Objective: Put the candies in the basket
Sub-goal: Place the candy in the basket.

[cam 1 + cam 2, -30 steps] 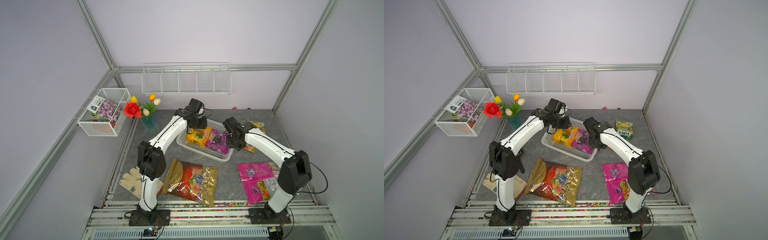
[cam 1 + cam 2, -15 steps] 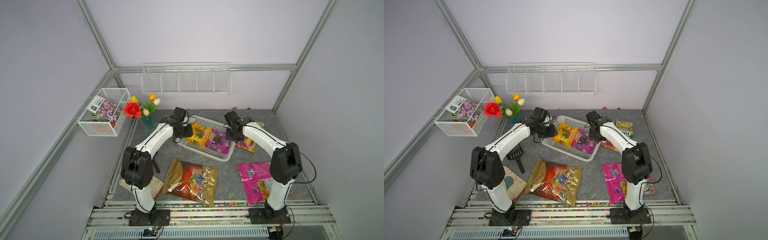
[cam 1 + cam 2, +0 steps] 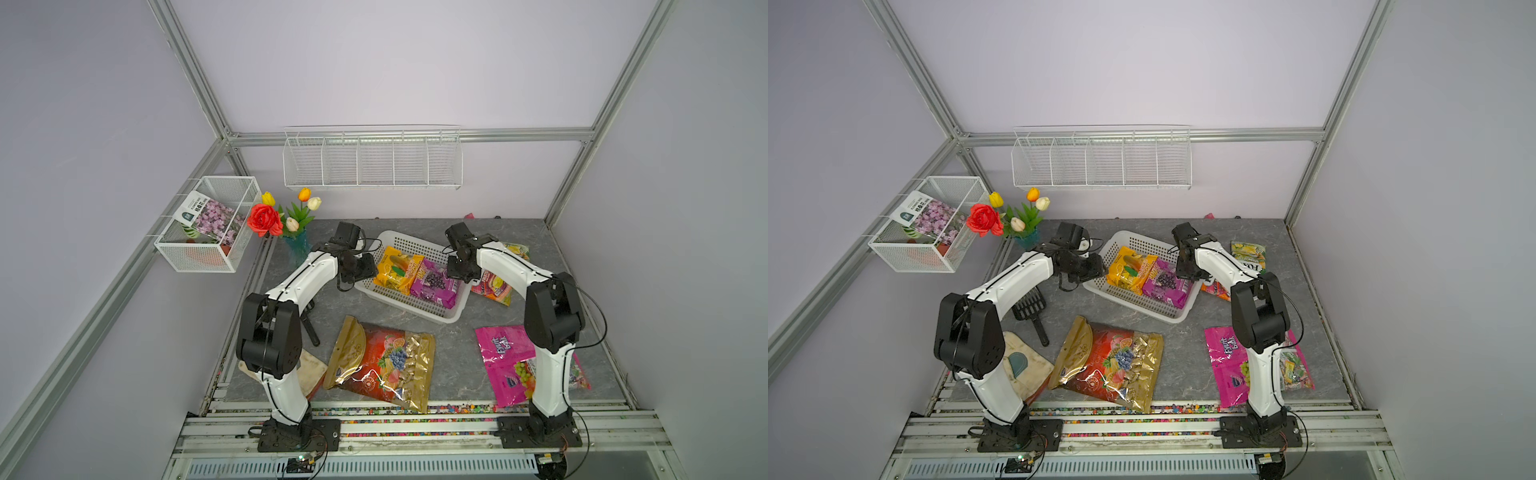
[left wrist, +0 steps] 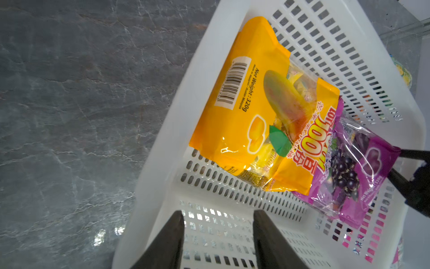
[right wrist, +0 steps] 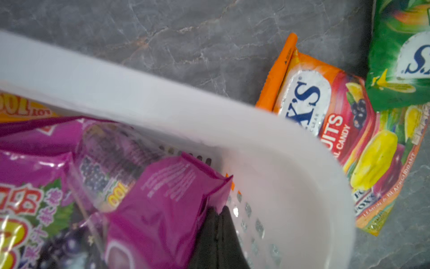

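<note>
Reach is favouring the right arm (image 3: 509, 264). Its jaws, pressed together, are sitting inside the basket (image 3: 444, 318) at the purple bag's (image 3: 432, 284) end. The orange bag (image 3: 496, 289) is lying just over that rim on the surface (image 3: 455, 353), partly under the arm. I cannot tell whether they are pinching film. Left jaws are standing apart and empty over the opposite end, by the yellow bag (image 3: 397, 270).

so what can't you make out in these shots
- Large pink glossy candy bag: in both top views the right arm's white link covers its middle.
- Small orange FOX'S candy bag: right wrist view, the rim of the white slotted plastic basket hides one side.
- Right gripper: right wrist view, blurred, cut by the frame edge; whether it pinches the purple grape candy bag is unclear.
- Beige cloth mitt: both top views, left arm covers part.
</note>
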Robot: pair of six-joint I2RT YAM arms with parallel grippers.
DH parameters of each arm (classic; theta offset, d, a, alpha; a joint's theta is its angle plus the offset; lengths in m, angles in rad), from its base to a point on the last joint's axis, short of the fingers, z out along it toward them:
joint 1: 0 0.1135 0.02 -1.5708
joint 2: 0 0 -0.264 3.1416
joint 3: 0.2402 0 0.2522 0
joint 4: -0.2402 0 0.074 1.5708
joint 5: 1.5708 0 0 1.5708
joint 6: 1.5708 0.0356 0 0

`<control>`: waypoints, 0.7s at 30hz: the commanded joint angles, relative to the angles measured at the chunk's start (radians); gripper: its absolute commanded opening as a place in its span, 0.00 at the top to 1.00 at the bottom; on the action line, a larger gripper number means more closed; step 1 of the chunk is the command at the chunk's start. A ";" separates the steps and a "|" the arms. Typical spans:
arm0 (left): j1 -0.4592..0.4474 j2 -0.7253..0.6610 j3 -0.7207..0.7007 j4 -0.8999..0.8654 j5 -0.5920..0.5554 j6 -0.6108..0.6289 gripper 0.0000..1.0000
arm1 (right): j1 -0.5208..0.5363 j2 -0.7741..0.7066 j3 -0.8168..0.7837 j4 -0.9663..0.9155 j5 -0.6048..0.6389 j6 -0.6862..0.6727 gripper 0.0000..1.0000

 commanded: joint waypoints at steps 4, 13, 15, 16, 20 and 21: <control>-0.001 -0.041 -0.067 0.074 0.062 -0.034 0.49 | -0.050 0.029 0.003 0.110 -0.084 -0.104 0.98; 0.000 -0.085 -0.183 0.168 0.087 -0.073 0.52 | -0.052 -0.016 0.110 -0.081 -0.054 -0.090 0.75; -0.001 -0.104 -0.212 0.188 0.080 -0.090 0.54 | -0.040 -0.052 0.128 -0.164 -0.043 -0.067 0.71; 0.000 -0.116 -0.229 0.195 0.064 -0.106 0.55 | -0.029 -0.073 0.123 -0.191 -0.032 -0.056 0.69; -0.001 -0.146 -0.276 0.224 0.036 -0.155 0.61 | 0.013 -0.144 0.065 -0.210 -0.034 -0.025 0.64; 0.000 -0.148 -0.283 0.231 0.035 -0.164 0.62 | 0.022 -0.155 0.052 -0.207 -0.046 -0.020 0.64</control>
